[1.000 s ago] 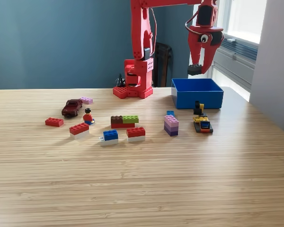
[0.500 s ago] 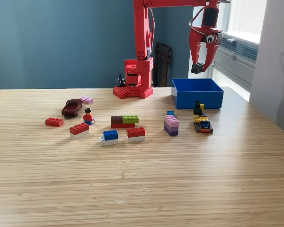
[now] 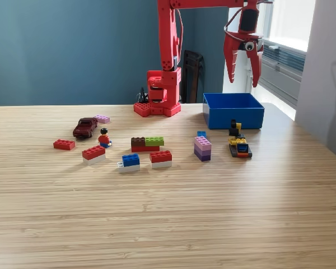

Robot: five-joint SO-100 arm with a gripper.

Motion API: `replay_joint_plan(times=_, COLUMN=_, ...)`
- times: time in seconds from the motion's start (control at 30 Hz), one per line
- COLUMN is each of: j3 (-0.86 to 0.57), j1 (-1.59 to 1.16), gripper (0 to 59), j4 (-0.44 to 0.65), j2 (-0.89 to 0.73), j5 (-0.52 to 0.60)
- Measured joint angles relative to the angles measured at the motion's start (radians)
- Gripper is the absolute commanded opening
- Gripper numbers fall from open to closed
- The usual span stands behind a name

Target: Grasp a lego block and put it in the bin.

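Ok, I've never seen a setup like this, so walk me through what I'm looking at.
There is one view, from a camera off the arm, facing it across a wooden table. The red machine is a small robot arm bolted at the table's far edge. Its gripper, the two-fingered claw, hangs open and empty above the blue bin. Scattered in front are lego pieces: red bricks, a blue-and-white brick, a purple stack, a small figure, a dark red toy car and a little yellow-and-black vehicle.
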Motion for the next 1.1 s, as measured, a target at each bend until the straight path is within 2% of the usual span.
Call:
replay_joint_plan(times=0.17, j3=0.000, j1=0.080, gripper=0.1, j4=0.000, j2=0.000, j5=0.015)
replay_joint_plan(times=0.33, j3=0.000, j1=0.147, gripper=0.1, j4=0.000, j2=0.000, j5=0.017)
replay_joint_plan(times=0.53, j3=0.000, j1=0.522, gripper=0.1, j4=0.000, j2=0.000, j5=-0.018)
replay_joint_plan(times=1.1, j3=-0.037, j1=1.190, gripper=0.1, j4=-0.028, j2=0.000, j5=-0.268)
